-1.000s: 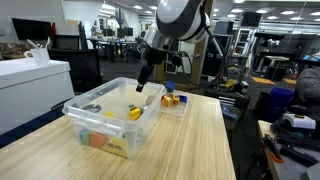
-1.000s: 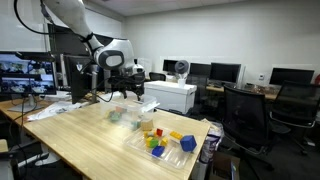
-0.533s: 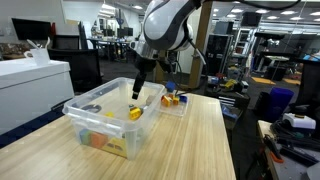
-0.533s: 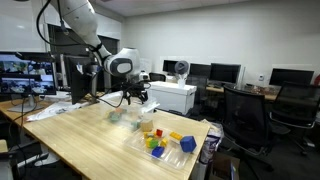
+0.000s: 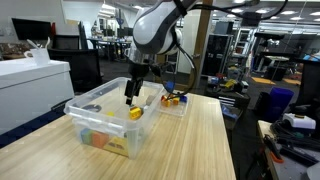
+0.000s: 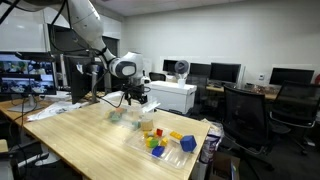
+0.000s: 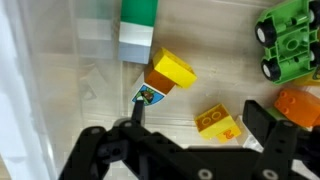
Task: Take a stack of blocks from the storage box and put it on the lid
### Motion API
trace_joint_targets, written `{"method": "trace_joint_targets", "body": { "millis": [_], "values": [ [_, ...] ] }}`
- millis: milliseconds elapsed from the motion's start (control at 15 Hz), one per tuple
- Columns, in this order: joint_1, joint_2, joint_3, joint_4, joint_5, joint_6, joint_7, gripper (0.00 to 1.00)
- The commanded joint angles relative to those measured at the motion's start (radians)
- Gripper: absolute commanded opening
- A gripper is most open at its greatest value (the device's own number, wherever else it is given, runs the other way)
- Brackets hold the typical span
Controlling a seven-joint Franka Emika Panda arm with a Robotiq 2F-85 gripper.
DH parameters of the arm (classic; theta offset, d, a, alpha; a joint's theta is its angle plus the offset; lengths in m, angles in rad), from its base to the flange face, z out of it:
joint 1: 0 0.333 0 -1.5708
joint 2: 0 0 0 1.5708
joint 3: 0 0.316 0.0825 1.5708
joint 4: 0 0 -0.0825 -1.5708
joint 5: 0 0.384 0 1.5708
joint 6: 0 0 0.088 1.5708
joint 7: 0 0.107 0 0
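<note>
Table, blk stack beyond open jaws

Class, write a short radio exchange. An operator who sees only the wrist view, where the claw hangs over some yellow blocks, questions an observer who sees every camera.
Operator: I can't see the lid. Where is it?
Observer: In an exterior view, the lid lies flat, close beside the storage box.
Operator: Is it bare?
Observer: No. In an exterior view, several coloured blocks already sit on it.

Clear glossy plastic storage box, matt wood-grain table
</note>
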Motion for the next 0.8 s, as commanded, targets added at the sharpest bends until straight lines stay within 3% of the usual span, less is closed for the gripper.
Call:
{"method": "trace_joint_targets", "body": {
  "millis": [0,733],
  "values": [
    [0.043,0.033,-0.025,0.037,-0.007,-0.001,0.165,1.0],
    [0.149,0.143,-0.157,0.124,-0.013,0.035,0.635,1.0]
  ]
}}
